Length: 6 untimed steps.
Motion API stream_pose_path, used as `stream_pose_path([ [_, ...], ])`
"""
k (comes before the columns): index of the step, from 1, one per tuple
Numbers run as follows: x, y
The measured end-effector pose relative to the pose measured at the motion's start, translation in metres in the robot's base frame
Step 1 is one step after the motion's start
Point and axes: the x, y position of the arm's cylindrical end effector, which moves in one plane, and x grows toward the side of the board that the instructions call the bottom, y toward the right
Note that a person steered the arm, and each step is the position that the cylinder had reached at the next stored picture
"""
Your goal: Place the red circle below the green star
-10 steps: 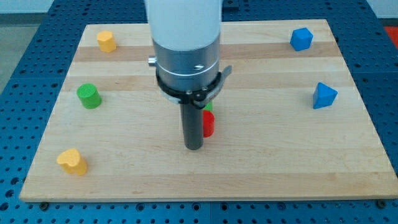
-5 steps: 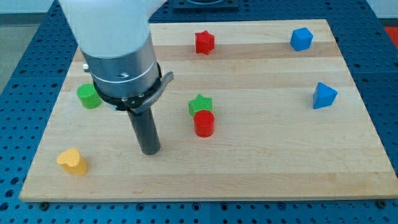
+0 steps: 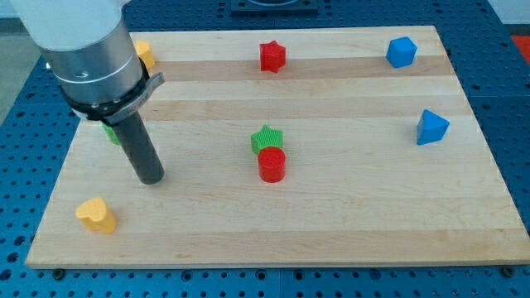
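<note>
Red circle (image 3: 272, 165): touching the green star (image 3: 267, 137), directly below it. My tip (image 3: 151, 180): well left of both, touching no block; you have no fingers to check.

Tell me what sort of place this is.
Probably a robotics lab bench. A wooden board sits on a blue perforated table, small coloured blocks such as the red circle and green star are scattered on it, and my tip rests on it, left of both.
</note>
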Motion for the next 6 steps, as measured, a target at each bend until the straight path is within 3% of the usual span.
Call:
stream_pose_path([
  [6, -0.001, -0.086],
])
